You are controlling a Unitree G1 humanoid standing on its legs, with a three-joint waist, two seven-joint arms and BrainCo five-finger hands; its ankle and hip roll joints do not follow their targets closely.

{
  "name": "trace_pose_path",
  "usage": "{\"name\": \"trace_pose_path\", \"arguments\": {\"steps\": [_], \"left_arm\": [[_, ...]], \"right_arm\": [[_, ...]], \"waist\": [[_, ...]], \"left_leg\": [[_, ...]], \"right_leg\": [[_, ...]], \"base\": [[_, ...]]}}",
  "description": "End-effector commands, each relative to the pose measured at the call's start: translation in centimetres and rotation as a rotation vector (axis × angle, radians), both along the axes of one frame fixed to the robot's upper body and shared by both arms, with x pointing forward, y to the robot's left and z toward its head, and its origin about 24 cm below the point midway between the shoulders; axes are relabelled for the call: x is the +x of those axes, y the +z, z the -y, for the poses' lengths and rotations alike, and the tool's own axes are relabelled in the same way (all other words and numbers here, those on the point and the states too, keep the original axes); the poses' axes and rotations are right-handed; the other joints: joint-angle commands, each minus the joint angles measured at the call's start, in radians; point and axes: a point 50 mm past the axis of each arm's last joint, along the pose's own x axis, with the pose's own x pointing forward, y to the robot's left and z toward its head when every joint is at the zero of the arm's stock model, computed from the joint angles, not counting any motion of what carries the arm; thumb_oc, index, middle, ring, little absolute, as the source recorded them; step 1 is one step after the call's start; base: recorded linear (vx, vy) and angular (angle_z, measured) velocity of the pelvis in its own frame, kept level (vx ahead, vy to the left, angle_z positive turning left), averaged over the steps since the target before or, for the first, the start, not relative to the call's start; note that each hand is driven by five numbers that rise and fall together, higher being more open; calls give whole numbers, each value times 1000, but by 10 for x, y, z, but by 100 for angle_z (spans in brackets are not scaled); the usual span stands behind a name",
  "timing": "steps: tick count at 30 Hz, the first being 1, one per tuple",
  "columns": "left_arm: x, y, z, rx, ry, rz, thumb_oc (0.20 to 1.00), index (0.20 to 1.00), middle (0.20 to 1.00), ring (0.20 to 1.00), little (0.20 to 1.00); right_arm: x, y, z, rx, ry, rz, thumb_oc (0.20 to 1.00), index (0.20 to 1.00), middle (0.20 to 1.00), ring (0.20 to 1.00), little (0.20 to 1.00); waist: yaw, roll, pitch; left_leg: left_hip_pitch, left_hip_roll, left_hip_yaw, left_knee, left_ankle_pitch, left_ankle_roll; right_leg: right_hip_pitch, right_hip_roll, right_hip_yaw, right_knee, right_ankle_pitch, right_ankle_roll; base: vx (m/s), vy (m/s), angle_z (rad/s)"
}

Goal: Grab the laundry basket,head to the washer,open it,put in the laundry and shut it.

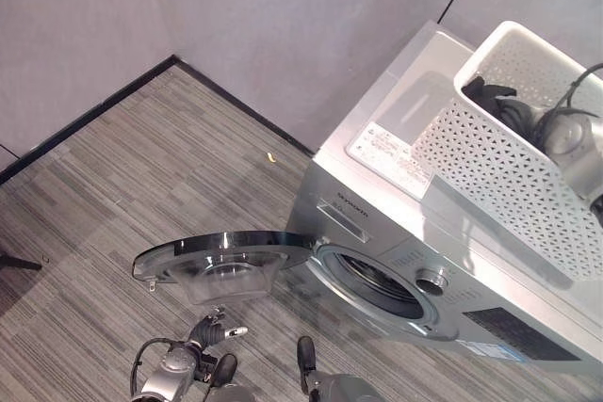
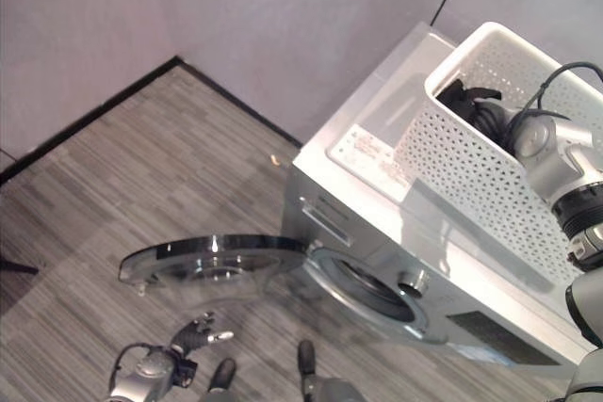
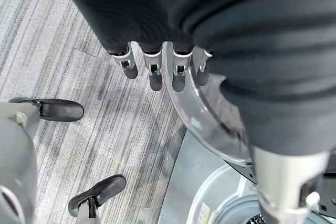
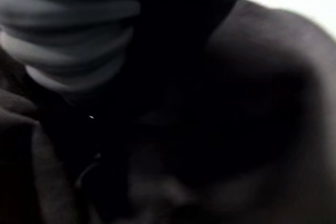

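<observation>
Reaching into the basket (image 2: 471, 152), your right hand (image 2: 490, 115) hides its fingers among dark laundry (image 2: 459, 93), grip unreadable; left fingers (image 3: 152, 72) hang straight beside the open door's (image 1: 221, 256) rim.

Soft, even light fills the head views; pale glare sits on the washer (image 1: 415, 129) top and its open door (image 1: 221, 251). The right wrist view is dark and blurred.
</observation>
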Motion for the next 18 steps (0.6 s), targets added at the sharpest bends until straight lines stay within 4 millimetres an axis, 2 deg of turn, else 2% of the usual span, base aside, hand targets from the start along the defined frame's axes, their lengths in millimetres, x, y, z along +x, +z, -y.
{"name": "trace_pose_path", "arguments": {"steps": [1, 3, 10, 18], "left_arm": [[3, -1, 5, -3, -2, 25, 1000, 1000, 1000, 1000, 1000], [0, -2, 5, -1, -11, 14, 1000, 1000, 1000, 1000, 1000], [-10, -10, 3, 14, -25, -36, 1000, 1000, 1000, 1000, 1000], [-17, -17, 9, 25, -43, -74, 1000, 1000, 1000, 1000, 1000]], "right_arm": [[-3, 38, 1, 95, 5, 226, 200, 200, 200, 200, 200], [-6, 50, 3, 133, 6, 297, 200, 200, 200, 200, 200], [-25, 115, 9, 186, -1, 591, 200, 200, 200, 200, 200], [-32, 155, 8, 298, -36, 862, 200, 200, 200, 200, 200]], "waist": [[15, 18, -33], [15, 18, -46], [8, 19, -99], [8, 14, -136]], "left_leg": [[118, 62, 110, -3, -50, 54], [132, 62, 111, -5, -56, 55], [176, 59, 117, -8, -77, 59], [205, 37, 118, 1, -92, 67]], "right_leg": [[-177, -77, -5, 120, 13, 66], [-165, -76, -2, 117, 11, 67], [-124, -78, 6, 113, 7, 69], [-103, -88, 21, 115, 14, 71]], "base": [[35, 23, -2], [36, 18, -6], [34, 15, -3], [0, 10, -3]]}}
